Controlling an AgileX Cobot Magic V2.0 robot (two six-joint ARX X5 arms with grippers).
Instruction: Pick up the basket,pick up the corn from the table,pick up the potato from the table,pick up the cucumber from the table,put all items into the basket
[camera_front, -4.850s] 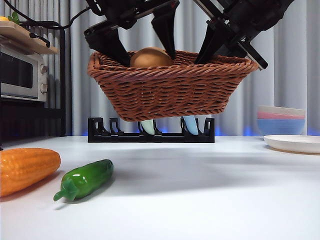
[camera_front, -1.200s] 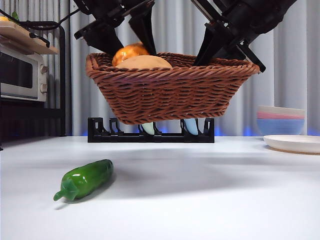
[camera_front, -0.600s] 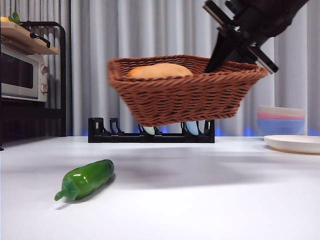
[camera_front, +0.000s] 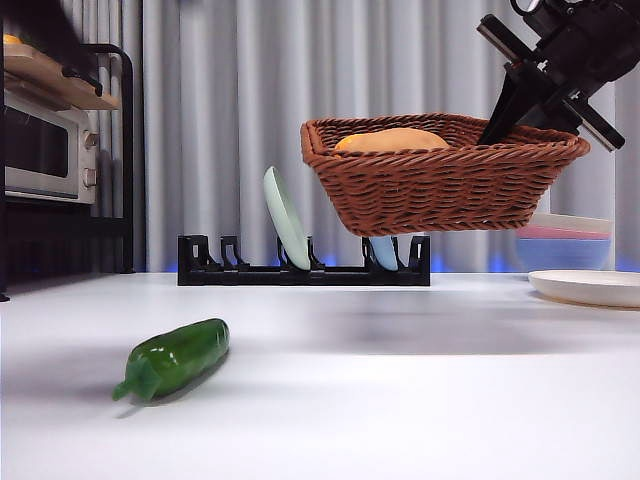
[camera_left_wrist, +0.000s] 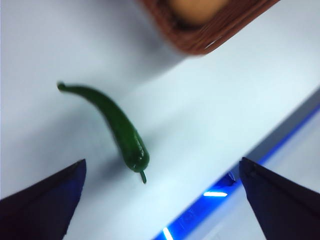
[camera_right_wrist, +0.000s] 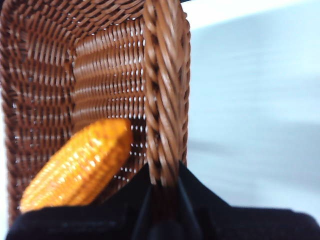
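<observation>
In the front view, the basket (camera_front: 445, 175) hangs clear of the bench (camera_front: 400, 400) at about two o'clock, having swung off from the centre over the past second, and the corn that lay on the bench four seconds ago is gone from there. The right tool (camera_front: 545, 100) pinches the rim at the basket's far right, and a tan potato (camera_front: 392, 140) peeks over the edge. The cucumber (camera_front: 172, 358) lies alone at eight o'clock, so by my judgement it is the last item left to load. The left wrist view shows the left tool (camera_left_wrist: 160, 200) spread wide and empty above the cucumber (camera_left_wrist: 112, 125). The right wrist view shows the right tool (camera_right_wrist: 162, 192) clamped on the braided rim, with the corn (camera_right_wrist: 77, 167) lying inside the basket (camera_right_wrist: 100, 75).
</observation>
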